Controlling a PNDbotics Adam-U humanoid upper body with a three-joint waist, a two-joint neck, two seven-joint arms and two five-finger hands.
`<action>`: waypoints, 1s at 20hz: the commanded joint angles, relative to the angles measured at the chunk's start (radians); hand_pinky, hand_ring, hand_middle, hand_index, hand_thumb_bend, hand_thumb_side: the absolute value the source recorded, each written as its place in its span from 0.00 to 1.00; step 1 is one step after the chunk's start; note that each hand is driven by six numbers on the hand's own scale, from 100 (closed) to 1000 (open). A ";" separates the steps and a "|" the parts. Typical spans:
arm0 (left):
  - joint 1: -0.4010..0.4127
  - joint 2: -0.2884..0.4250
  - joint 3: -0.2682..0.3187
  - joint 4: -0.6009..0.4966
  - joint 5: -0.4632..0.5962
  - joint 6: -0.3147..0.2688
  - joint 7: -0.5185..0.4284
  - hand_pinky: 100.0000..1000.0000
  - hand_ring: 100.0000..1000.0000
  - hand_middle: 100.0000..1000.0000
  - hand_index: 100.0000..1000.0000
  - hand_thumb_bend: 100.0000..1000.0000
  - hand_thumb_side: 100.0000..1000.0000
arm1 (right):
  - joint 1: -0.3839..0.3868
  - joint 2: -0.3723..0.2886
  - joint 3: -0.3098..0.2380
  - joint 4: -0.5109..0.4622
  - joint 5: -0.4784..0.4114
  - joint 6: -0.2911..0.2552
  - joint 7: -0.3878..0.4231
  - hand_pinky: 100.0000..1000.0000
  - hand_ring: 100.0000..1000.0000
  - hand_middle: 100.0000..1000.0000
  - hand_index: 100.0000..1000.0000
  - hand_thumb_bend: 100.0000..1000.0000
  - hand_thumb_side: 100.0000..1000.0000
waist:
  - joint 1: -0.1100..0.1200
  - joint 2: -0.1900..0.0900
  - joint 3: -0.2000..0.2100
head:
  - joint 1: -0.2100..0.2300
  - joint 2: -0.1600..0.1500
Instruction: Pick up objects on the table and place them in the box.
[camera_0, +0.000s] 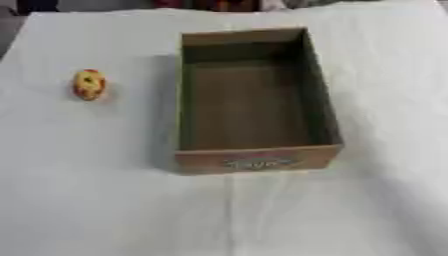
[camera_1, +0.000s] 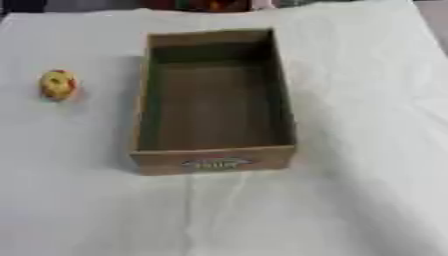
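Note:
A small rounded object (camera_0: 88, 84), yellow with red patches, lies on the white tablecloth to the left of the box. The brown cardboard box (camera_0: 257, 160) stands open in the middle of the table, long side running away from me, and its inside shows nothing but bare cardboard floor. A printed label marks its near wall. Neither of my hands shows in either eye view.
The white cloth (camera_0: 105, 200) covers the whole table, with a few creases in front of the box. Dark and coloured shapes line the far edge beyond the table (camera_0: 219, 5).

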 joint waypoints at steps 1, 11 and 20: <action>-0.006 0.013 0.012 -0.017 0.001 -0.001 0.002 0.48 0.53 0.56 0.74 0.00 0.83 | -0.002 -0.017 -0.015 -0.014 0.006 -0.001 0.000 0.57 0.59 0.73 0.83 0.00 0.84 | -0.003 -0.023 -0.002 | -0.002 0.001; -0.024 0.025 0.002 -0.017 0.002 0.012 -0.015 0.48 0.53 0.56 0.74 0.00 0.83 | 0.000 -0.017 -0.015 -0.014 0.005 -0.001 0.000 0.57 0.59 0.73 0.83 0.00 0.84 | -0.002 -0.029 -0.003 | -0.001 0.002; -0.186 0.150 -0.051 0.079 -0.250 0.174 -0.200 0.48 0.56 0.59 0.77 0.00 0.82 | -0.001 -0.020 -0.009 -0.014 0.000 0.000 0.007 0.57 0.59 0.73 0.83 0.00 0.84 | 0.002 -0.040 -0.015 | 0.006 0.001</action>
